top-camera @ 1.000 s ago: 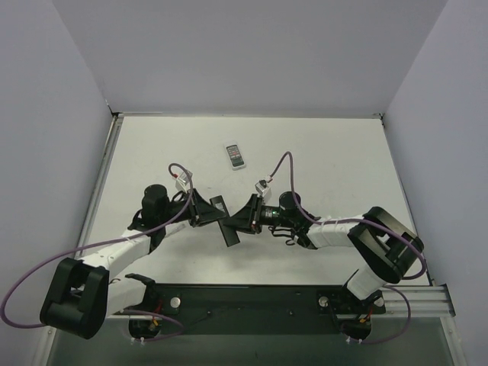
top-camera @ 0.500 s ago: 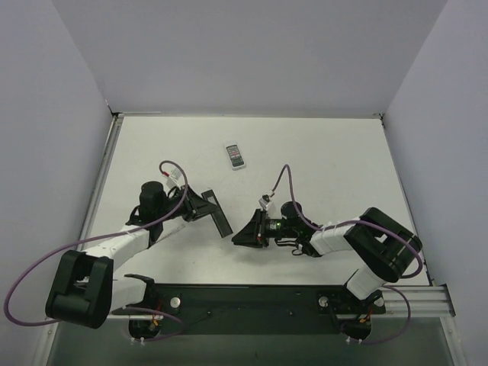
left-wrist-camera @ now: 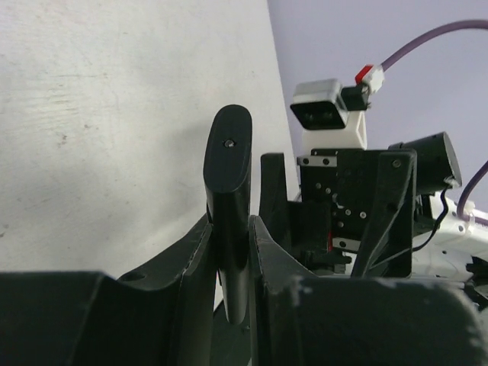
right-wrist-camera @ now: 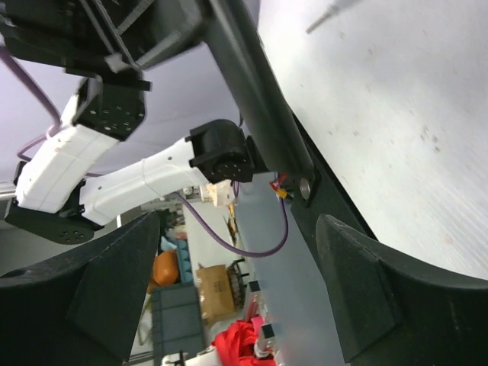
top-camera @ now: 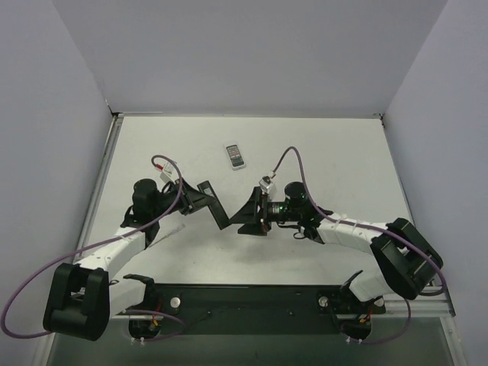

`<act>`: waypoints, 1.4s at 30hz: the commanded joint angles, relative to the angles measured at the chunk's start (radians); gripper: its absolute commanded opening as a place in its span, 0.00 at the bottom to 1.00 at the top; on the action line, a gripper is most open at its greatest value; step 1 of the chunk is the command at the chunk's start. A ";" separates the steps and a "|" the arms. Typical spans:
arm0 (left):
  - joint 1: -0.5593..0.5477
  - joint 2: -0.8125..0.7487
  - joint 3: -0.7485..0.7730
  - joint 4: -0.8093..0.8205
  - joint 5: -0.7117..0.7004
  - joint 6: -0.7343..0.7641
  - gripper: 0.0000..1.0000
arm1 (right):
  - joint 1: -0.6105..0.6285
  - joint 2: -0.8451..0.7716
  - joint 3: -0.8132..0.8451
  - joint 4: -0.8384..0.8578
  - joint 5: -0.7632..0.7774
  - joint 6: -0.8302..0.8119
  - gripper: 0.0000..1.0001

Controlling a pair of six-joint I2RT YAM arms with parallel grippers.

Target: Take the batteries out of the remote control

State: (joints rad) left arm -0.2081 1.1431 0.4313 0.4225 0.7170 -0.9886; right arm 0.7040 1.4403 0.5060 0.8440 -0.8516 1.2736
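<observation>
At centre frame the left gripper (left-wrist-camera: 230, 236) pinches the slim black remote control (left-wrist-camera: 229, 175) edge-on, with the right gripper (top-camera: 242, 216) spread wide just beside it; the white remote (top-camera: 235, 155) above has markings too small to read.

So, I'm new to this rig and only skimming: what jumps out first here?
The left gripper clamps the slim black remote control over the middle of the table, with the open right gripper facing it close by. A small white remote lies alone farther back.
</observation>
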 commanded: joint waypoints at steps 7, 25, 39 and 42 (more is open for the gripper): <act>-0.010 -0.100 -0.017 0.231 0.140 -0.120 0.00 | -0.008 0.032 0.204 -0.130 -0.079 -0.056 0.74; -0.024 -0.106 -0.045 0.318 0.183 -0.157 0.00 | 0.048 0.161 0.256 0.118 -0.020 0.173 0.50; -0.016 -0.106 -0.042 0.251 0.122 -0.107 0.00 | 0.066 0.206 0.180 0.194 -0.009 0.190 0.28; -0.010 -0.103 -0.020 0.175 0.058 -0.049 0.00 | 0.077 0.198 0.144 0.142 -0.003 0.149 0.23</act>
State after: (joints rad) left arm -0.2306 1.0477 0.3656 0.6193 0.8665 -1.1351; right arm 0.7643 1.6325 0.6994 0.9989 -0.8516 1.4555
